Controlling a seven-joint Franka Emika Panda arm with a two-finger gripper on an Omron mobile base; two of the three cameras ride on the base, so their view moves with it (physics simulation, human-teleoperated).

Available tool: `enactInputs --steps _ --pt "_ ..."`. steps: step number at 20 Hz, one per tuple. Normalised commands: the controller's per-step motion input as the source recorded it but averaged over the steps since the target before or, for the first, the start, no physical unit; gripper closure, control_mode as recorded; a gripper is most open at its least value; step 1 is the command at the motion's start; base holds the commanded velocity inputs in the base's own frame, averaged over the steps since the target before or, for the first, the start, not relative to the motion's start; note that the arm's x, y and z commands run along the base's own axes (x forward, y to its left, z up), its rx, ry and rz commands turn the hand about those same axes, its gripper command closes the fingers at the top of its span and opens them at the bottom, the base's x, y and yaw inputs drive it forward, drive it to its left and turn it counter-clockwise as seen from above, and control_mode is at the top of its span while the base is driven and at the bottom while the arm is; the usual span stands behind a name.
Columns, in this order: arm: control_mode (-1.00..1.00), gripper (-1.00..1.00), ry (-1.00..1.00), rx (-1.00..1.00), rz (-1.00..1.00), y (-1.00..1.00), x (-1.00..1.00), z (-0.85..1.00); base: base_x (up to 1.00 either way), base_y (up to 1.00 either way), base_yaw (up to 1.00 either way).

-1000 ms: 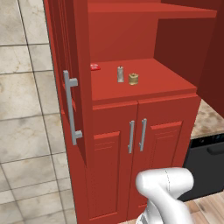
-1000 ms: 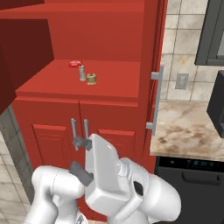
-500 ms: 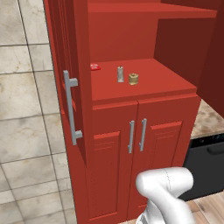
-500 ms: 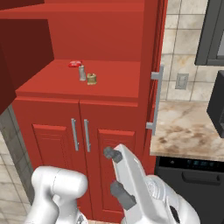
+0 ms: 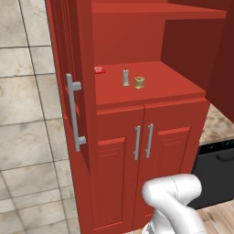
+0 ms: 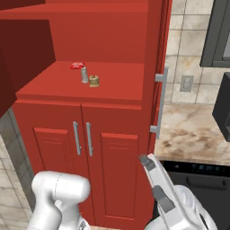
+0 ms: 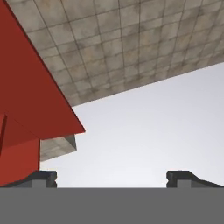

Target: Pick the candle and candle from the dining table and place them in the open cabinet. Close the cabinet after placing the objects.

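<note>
Both candles stand on the red inner shelf of the tall red cabinet [image 5: 151,91], whose upper doors are open. The slim grey candle [image 5: 125,77] [image 6: 84,74] is upright, and the squat golden-tan candle [image 5: 139,82] [image 6: 94,81] sits just to its right. My gripper [image 6: 152,184] is low at the lower right of the right base view, well below the shelf and beside the open right door [image 6: 157,67]. It is open and empty. In the hand view the gripper [image 7: 112,178] points up past a red cabinet edge toward tiled wall. The dining table is out of view.
A small flat red item [image 5: 99,70] lies at the back left of the shelf. The left door [image 5: 68,91] has a long silver handle [image 5: 73,112]. Closed lower doors [image 6: 83,152] sit under the shelf. A marble counter [image 6: 188,134] over a black appliance [image 6: 202,184] lies to the right.
The hand has swung from in front of the lower doors toward the right, beside the open right door. The candles have not moved and the jaws stay wide apart.
</note>
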Motion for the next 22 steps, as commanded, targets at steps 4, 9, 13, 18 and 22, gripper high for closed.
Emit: enactInputs --steps 4,9,13,18,22 --pt "-1.0 -1.0 0.14 -0.03 -0.02 -0.25 0.65 -0.46 0.0 0.0 0.0" --pt "-1.0 -1.0 0.15 0.0 0.0 -0.47 0.81 -0.29 0.0 0.0 0.0" --pt "-1.0 -1.0 0.13 0.0 0.0 -0.55 0.87 -0.28 0.0 0.0 0.0" --pt "-1.0 -1.0 0.09 0.0 0.0 -0.65 0.8 -0.29 0.0 0.0 0.0" --pt "-1.0 -1.0 0.09 0.0 0.0 -0.71 0.82 -0.3 0.0 0.0 0.0"
